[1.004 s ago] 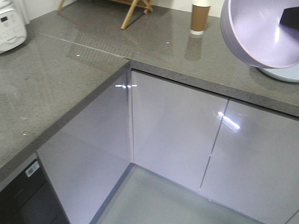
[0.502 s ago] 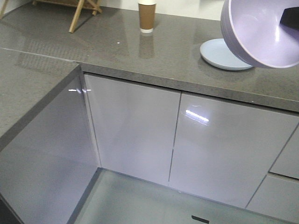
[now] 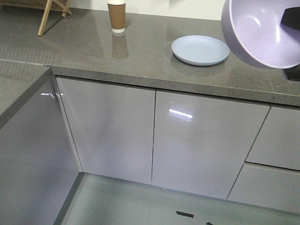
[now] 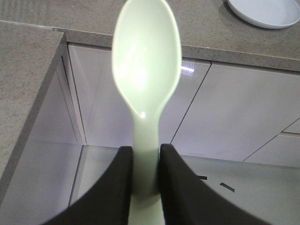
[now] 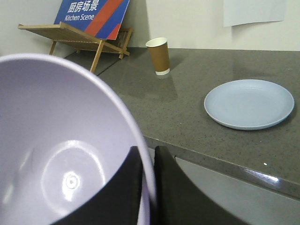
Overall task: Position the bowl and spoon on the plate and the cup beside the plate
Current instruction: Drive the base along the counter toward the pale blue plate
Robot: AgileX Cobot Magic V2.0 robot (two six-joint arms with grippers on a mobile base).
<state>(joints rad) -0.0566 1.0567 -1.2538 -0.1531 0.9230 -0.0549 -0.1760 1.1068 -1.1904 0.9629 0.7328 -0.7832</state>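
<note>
So, from the front camera, the lavender bowl (image 3: 262, 30) is seen held up in the air at the top right. It's tipped so its inside faces the lens, and only smooth plastic and a bit of glare are shown in it. The pale blue plate (image 3: 200, 49) is laid flat on the grey countertop (image 3: 140, 61), its face bare. The brown paper cup (image 3: 116, 15) is stood upright well to the plate's left and a little further back.

Next, the left wrist camera. The mint-green spoon (image 4: 146, 70) is pinched by its handle in the left gripper (image 4: 146, 154), with the jaws closed down to the handle's width. The spoon is pointed head-up, hollow side to the lens, out in front of the glossy cabinet doors (image 4: 234, 108) and above counter level.

Lastly, the right wrist camera. The bowl's rim is clamped in the right gripper (image 5: 147, 159), one finger inside and one outside, the jaws nearly shut. Only a strip of the cup's white inner wall is shown, so its contents can't be told. A wooden stand (image 5: 75, 37) is parked to the left of the cup.
</note>
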